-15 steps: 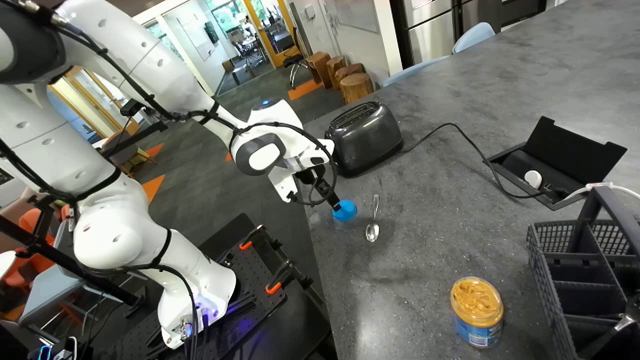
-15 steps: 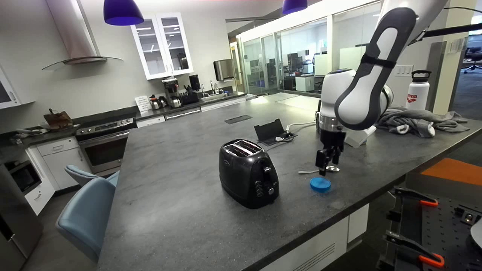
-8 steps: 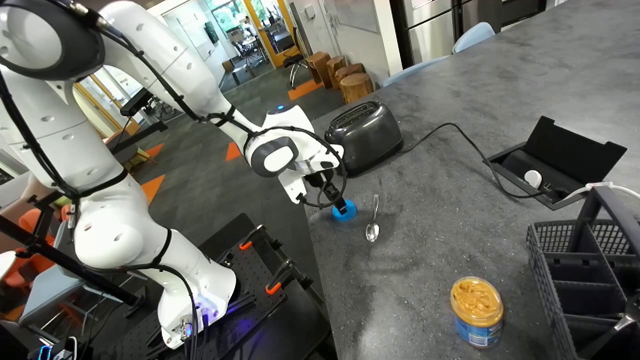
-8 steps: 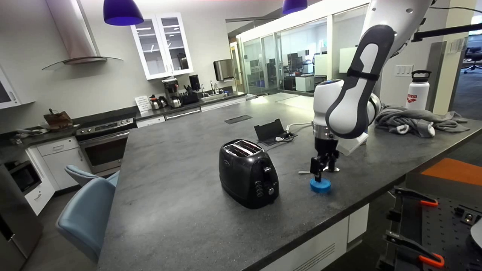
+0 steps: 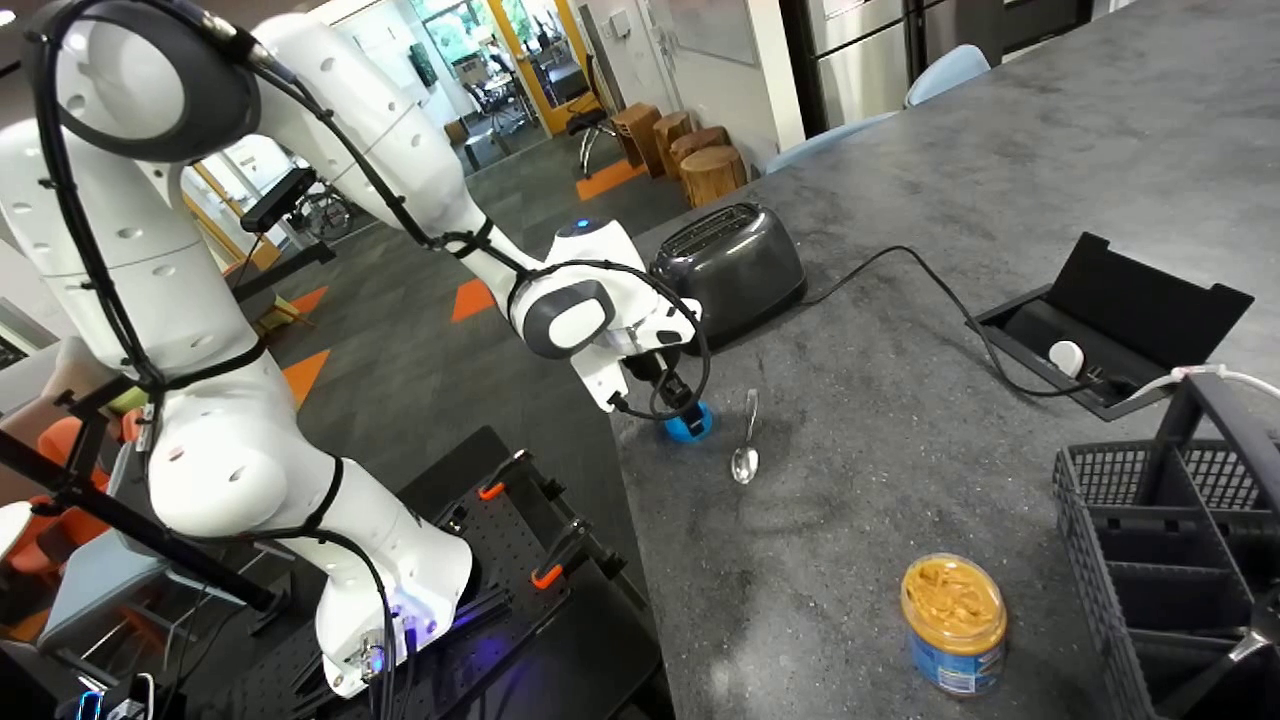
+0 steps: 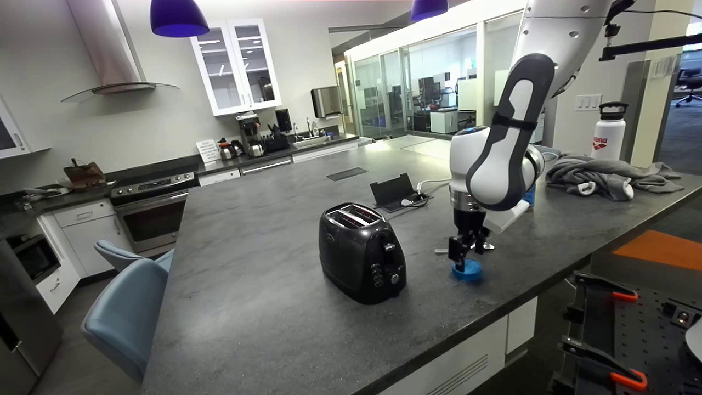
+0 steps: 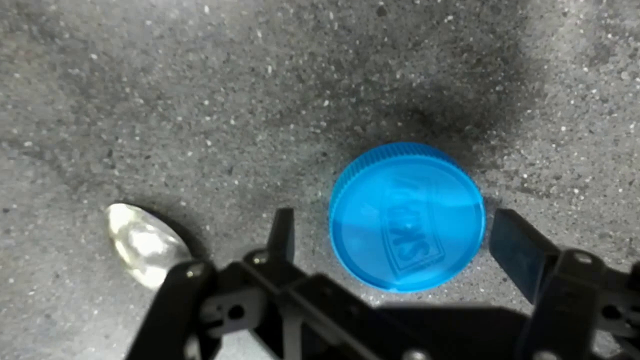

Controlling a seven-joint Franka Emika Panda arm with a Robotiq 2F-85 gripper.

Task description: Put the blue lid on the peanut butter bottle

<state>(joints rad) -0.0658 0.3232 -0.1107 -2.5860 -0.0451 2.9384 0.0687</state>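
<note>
Currently: gripper (image 7: 394, 235) spread, nothing held; blue lid (image 7: 407, 222) lies on counter (image 7: 210, 100) between the jaws, in wrist view just beside the right one, larger gap at left; centring before closing seems wise.

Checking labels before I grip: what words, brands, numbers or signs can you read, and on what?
"SK": blue lid, sideways lettering; remaining letters unclear.
"ena": white water bottle, red print; beginning unclear.
Too small to read: label on the peanut butter bottle.
Too small to read: badge on the toaster.
Too small to read: white counter sign.
</note>
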